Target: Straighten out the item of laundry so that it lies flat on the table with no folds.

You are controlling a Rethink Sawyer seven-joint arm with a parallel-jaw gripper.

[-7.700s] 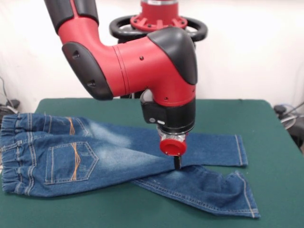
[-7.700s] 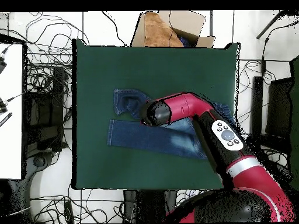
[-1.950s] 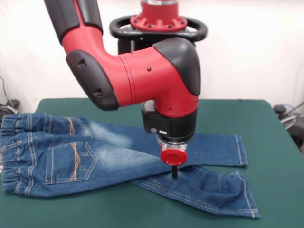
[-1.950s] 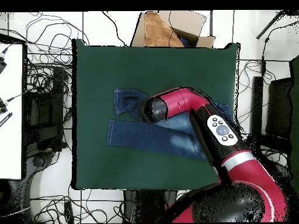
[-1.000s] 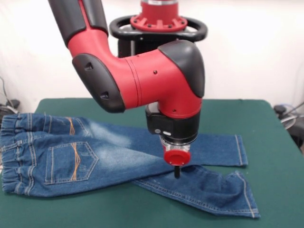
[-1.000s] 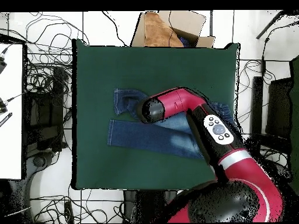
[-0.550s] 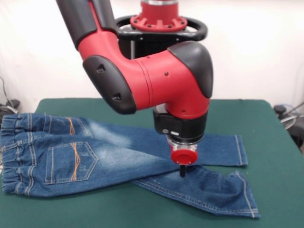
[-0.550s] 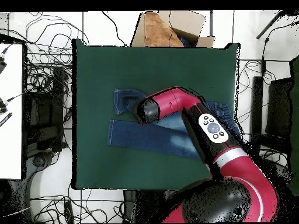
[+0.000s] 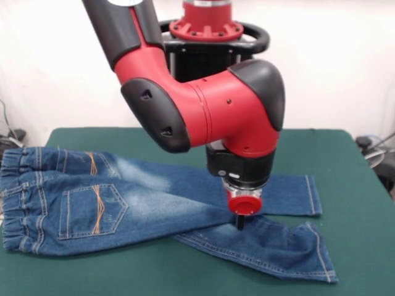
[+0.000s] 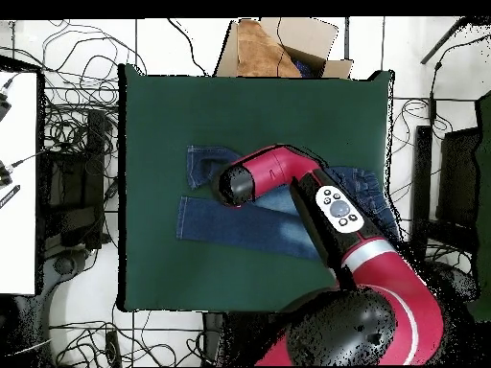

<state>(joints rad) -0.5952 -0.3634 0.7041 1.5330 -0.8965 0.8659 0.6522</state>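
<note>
Across the middle of the table [image 9: 358, 203] sprawl the jeans [image 9: 123, 203], waistband at one side edge (legs crossing), and the gripper [image 9: 240, 223] presses on the nearer leg — parted or pinched, can't tell.

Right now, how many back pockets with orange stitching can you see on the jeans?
2. One pocket lies fully visible on the near side of the jeans; the other shows only partly, behind it near the waistband.

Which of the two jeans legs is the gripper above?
The gripper is above the front leg, which slants toward the table's front edge.
</note>
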